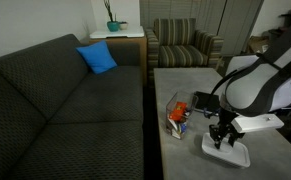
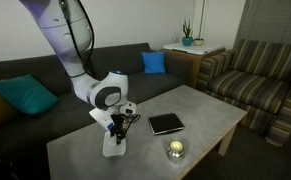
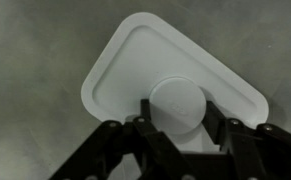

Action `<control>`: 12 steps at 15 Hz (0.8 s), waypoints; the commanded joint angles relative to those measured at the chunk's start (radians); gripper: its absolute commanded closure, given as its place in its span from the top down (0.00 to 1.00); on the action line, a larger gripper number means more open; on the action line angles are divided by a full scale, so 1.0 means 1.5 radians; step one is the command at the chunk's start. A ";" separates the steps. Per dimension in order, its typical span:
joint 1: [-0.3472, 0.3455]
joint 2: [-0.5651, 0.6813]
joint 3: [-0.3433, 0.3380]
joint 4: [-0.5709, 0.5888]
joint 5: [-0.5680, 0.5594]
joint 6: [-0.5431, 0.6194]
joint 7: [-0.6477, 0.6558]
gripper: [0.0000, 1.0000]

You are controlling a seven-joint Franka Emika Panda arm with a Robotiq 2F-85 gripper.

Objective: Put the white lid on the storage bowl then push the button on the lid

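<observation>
Bowl [image 1: 175, 112] with colourful contents is seen near the table's [image 1: 182, 157] left edge in an exterior view, the white lid [image 1: 230, 154] laid flat at lower right. In the wrist view the gripper [image 3: 178, 106] is half closed over the lid, its fingers [image 3: 144, 113] set against both sides of the round button [image 3: 178, 95] at centre frame.

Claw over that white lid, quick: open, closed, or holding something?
Claw: partly closed around the raised centre of the white lid; whether it grips cannot be told.
</observation>
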 commanded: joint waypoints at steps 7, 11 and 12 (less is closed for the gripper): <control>0.002 -0.064 -0.019 -0.080 0.050 -0.008 0.064 0.29; 0.016 -0.114 -0.047 -0.127 0.038 -0.013 0.067 0.29; 0.020 -0.126 -0.053 -0.135 0.032 -0.019 0.064 0.29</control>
